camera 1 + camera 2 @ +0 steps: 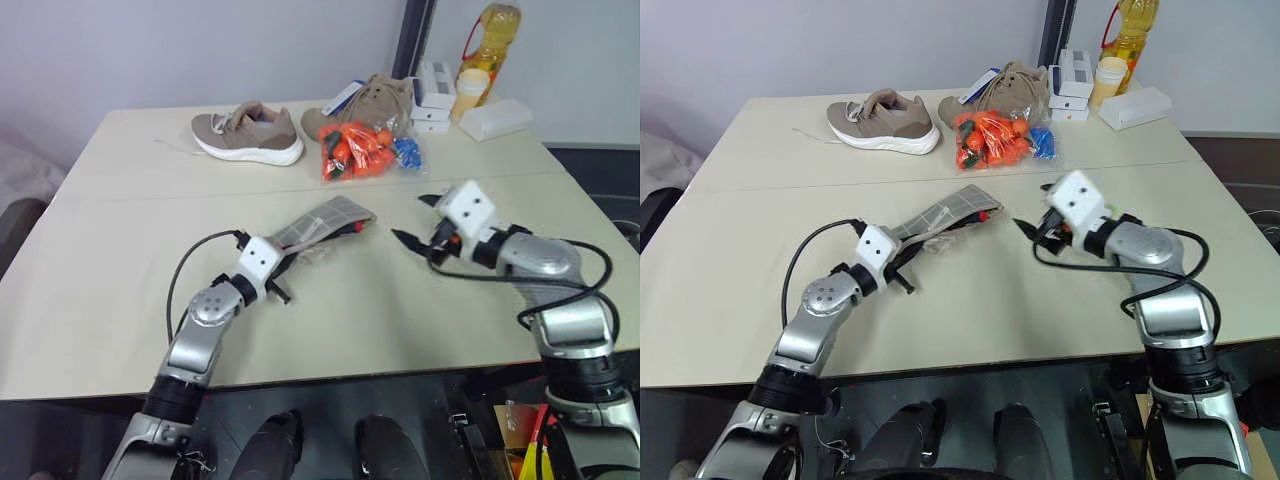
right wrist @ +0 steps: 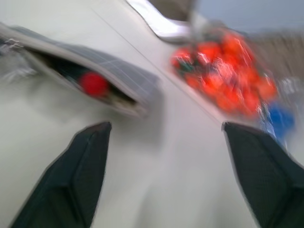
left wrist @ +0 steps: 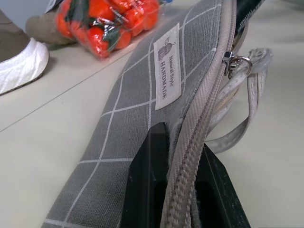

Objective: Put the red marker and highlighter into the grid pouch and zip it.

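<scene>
1. Left eye view: grid pouch lying flat near the middle of the counter, one end pinched in the left hand, the far end gaping open with a bit of red marker at the mouth. Soft, limp fabric by the look of it, light, likely to sag and fold unless held at the seam. Left arm stretched low and about level, pointing forward and to the right. Right hand well clear of the pouch's open end, fingers wide apart, nothing between them, forearm angled in toward the left.

2. Right eye view: same layout; bag of orange-red items and two shoes farther back, apart from the pouch.

3. Left wrist view: black fingers clamped together on the zipper edge, label beside it. Zipper pull with cord loop farther along, probably the best place to take hold for closing: small, stiff metal, easy to slip from.

4. Right wrist view: blurred; fingers spread, empty, red marker tip inside the pouch's open mouth. Highlighter not made out; possibly already inside.
</scene>
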Motion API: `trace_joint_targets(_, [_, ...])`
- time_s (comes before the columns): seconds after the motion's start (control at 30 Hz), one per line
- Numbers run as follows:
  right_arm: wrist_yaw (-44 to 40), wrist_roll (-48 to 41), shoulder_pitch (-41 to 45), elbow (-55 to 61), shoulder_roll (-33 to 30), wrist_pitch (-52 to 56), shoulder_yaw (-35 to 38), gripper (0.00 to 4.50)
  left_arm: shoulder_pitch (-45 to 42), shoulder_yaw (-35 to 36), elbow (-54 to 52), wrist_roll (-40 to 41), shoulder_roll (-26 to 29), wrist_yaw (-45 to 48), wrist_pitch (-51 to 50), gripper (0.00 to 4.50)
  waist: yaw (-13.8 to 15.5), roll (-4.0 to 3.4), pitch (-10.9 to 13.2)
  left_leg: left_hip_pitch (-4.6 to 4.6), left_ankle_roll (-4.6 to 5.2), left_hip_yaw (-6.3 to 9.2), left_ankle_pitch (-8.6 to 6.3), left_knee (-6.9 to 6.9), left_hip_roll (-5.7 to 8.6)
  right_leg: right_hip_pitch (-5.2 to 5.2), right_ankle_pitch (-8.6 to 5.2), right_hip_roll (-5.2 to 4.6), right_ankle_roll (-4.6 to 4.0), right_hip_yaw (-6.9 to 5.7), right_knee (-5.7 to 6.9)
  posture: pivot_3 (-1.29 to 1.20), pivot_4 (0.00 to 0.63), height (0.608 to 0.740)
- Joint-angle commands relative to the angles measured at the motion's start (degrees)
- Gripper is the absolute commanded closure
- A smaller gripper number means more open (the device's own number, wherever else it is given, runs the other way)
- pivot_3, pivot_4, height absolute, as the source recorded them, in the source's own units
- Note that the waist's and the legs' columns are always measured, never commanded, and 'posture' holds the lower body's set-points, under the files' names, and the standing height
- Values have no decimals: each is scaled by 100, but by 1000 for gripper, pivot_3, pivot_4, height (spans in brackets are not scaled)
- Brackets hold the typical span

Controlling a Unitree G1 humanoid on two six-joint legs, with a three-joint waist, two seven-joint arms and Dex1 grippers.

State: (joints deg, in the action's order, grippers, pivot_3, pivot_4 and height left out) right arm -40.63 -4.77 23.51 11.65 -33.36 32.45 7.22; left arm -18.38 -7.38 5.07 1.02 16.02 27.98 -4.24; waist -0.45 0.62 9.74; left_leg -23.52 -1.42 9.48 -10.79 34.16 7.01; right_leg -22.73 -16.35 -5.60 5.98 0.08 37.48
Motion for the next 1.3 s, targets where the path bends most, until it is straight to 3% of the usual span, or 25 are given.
trace_joint_targets(0.03, [1118, 138, -10, -362, 259, 758, 595, 33, -143, 20, 66, -85, -67, -175, -61, 4500, -1, 0, 0, 0, 0, 0, 0, 0, 0, 0, 0, 0, 0, 0, 0, 0, 150, 740])
trace_joint_targets(0.23, [2348, 173, -47, -607, 765, 1713, 1063, 33, -226, -7, 131, -96, -184, -288, -136, 4500, -22, -4, -2, 0, 0, -3, 0, -2, 0, -6, 0, 0, 0, 4, 6, 0, 150, 740])
trace_joint_targets(0.47, [2768, -79, 10, -1001, 1200, 1769, 1224, 33, -259, -49, 94, -82, -307, -287, -149, 4500, -16, -5, -3, 0, 0, -4, 1, 0, 2, -3, 0, 2, 0, 4, 6, 0, 150, 740])
trace_joint_targets(0.53, [2835, -93, 30, -1077, 1203, 1705, 1189, 888, -264, -46, 98, -83, -314, -286, -147, 4500, -20, -5, -3, 1, 1, -4, 1, 0, 2, -3, 1, 3, 0, 4, 7, 0, 150, 740])
trace_joint_targets(0.7, [2934, -135, 104, -1201, 1148, 1442, 1101, 3533, -295, -22, 101, -84, -322, -298, -149, 4500, -15, -5, -3, 2, 1, -4, 1, 2, 3, -1, 1, 4, 1, 4, 7, 0, 150, 740])
trace_joint_targets(0.73, [2837, -108, 103, -1138, 1068, 1339, 970, 3686, -297, -14, 105, -79, -318, -297, -146, 4500, -17, -5, -3, 2, 1, -4, 1, 2, 3, -1, 1, 4, 1, 4, 7, 0, 150, 740])
trace_joint_targets(0.9, [1892, 229, 37, -575, 225, 299, -25, 3681, -341, 24, 155, -79, -261, -274, -114, 4500, -27, -7, -2, 2, 1, -6, 1, 1, 3, -3, 1, 5, 2, 4, 7, 0, 150, 740])
trace_joint_targets(1.07, [363, -87, -234, 297, -590, -875, -596, 3681, -407, 57, 241, -80, -147, -218, -46, 4500, -35, -5, -2, 1, 1, -8, 0, 0, 1, -1, -1, 5, 6, 0, 7, 0, 150, 740])
trace_joint_targets(1.2, [-621, -918, -541, 1134, -881, -473, -701, 3681, -442, 52, 298, -99, -70, -161, 40, 4500, -9, 0, 0, 1, 1, -5, 0, 4, 2, 5, -2, 3, 8, -3, 5, 0, 150, 740])
trace_joint_targets(1.3, [-816, -1060, -632, 1369, -970, -266, -862, 3681, -453, 14, 291, -129, -30, -152, 110, 4500, -9, 2, 1, 1, 2, -5, -1, 7, 2, 6, -1, 1, 8, -3, 4, 0, 150, 740])
